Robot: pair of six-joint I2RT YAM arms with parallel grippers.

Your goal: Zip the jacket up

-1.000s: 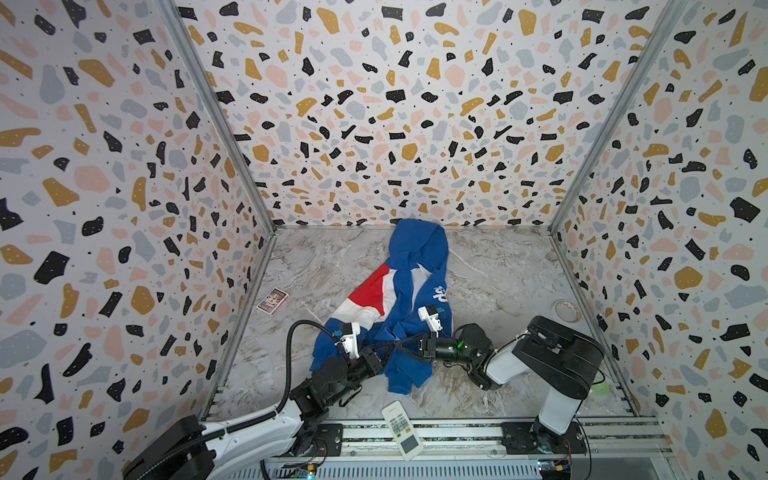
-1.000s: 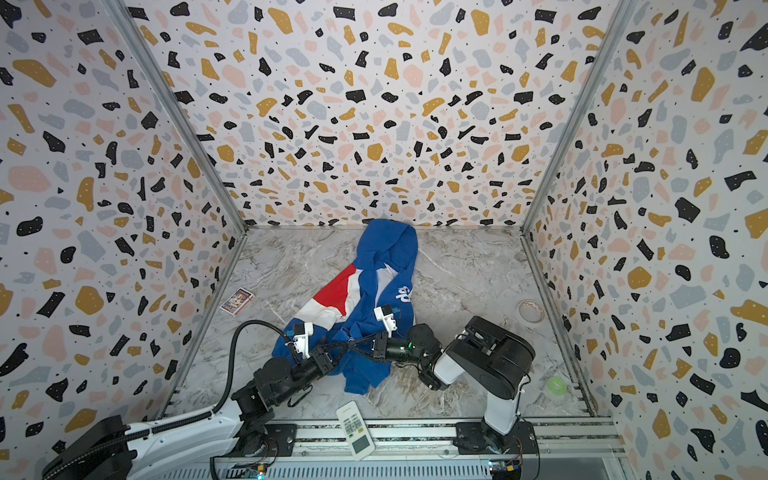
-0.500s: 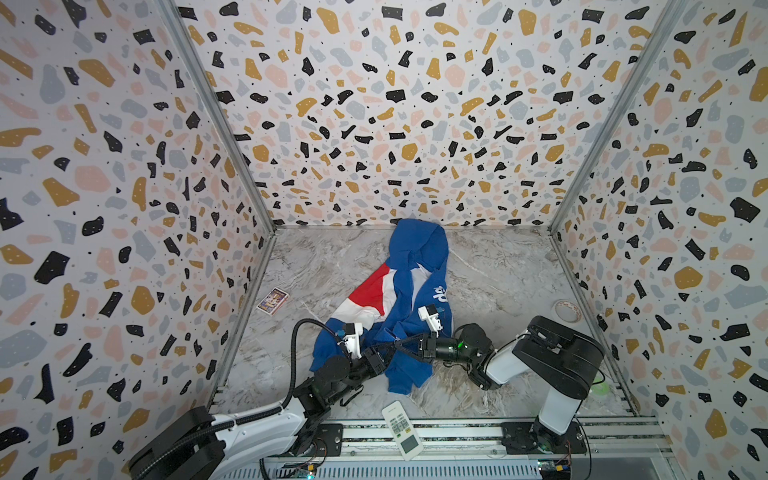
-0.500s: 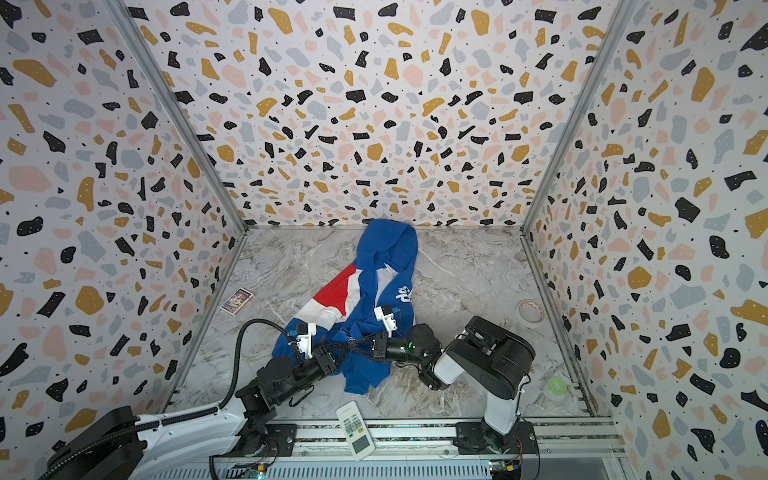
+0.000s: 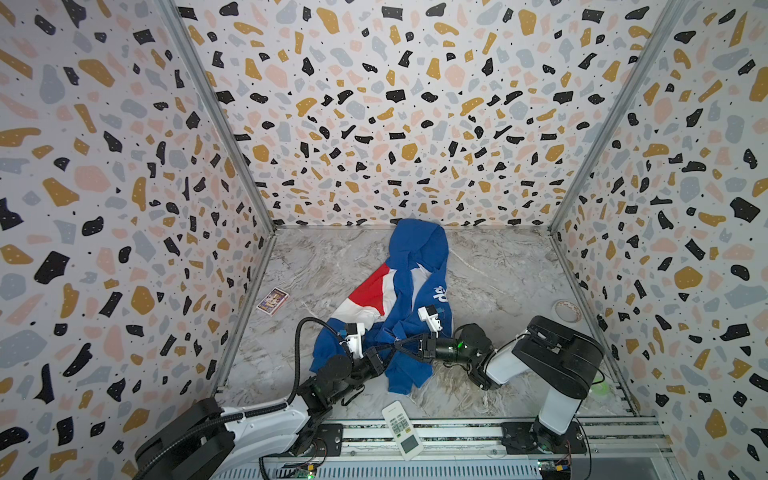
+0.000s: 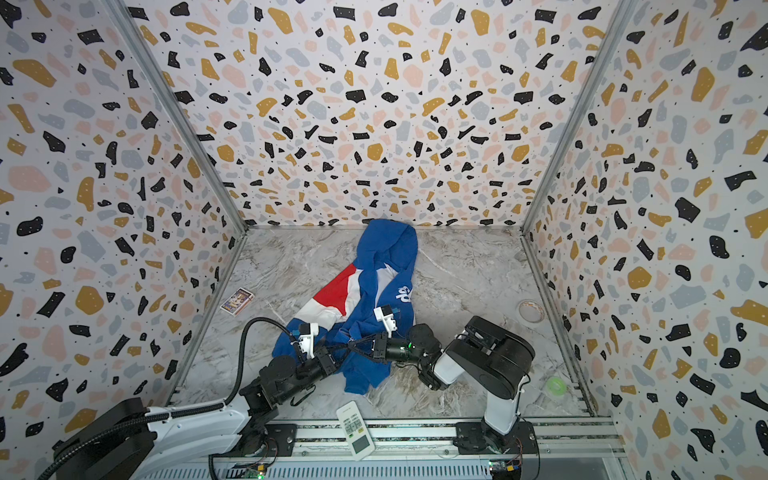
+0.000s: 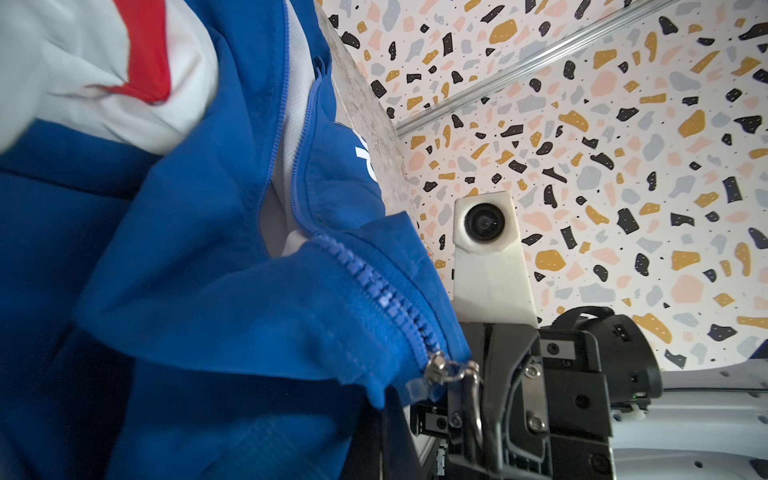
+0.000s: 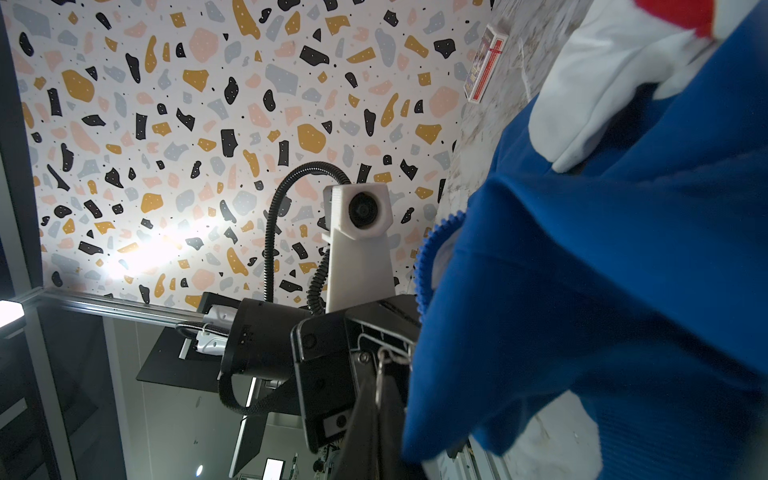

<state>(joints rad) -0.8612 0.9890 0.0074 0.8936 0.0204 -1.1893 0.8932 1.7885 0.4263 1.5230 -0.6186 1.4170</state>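
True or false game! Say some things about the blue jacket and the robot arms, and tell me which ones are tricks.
The jacket has its hood toward the back wall. True.
The zipper is closed all the way up. False: the front gapes open, white lining showing.
The right gripper has its jaws pinching the zipper pull. True.
The remote lies on the jacket. False: it lies apart, by the front rail.
A small card box sits left of the jacket. True.

My left arm [image 5: 266, 419] lies low, reaching to the jacket [image 5: 419, 249] at its near hem. The left end effector [image 5: 384, 353] is closed, tips buried in fabric. My right arm [image 5: 498, 365] comes in level opposite it, right end effector [image 5: 400, 343] pinching the zipper pull [image 7: 471, 386].
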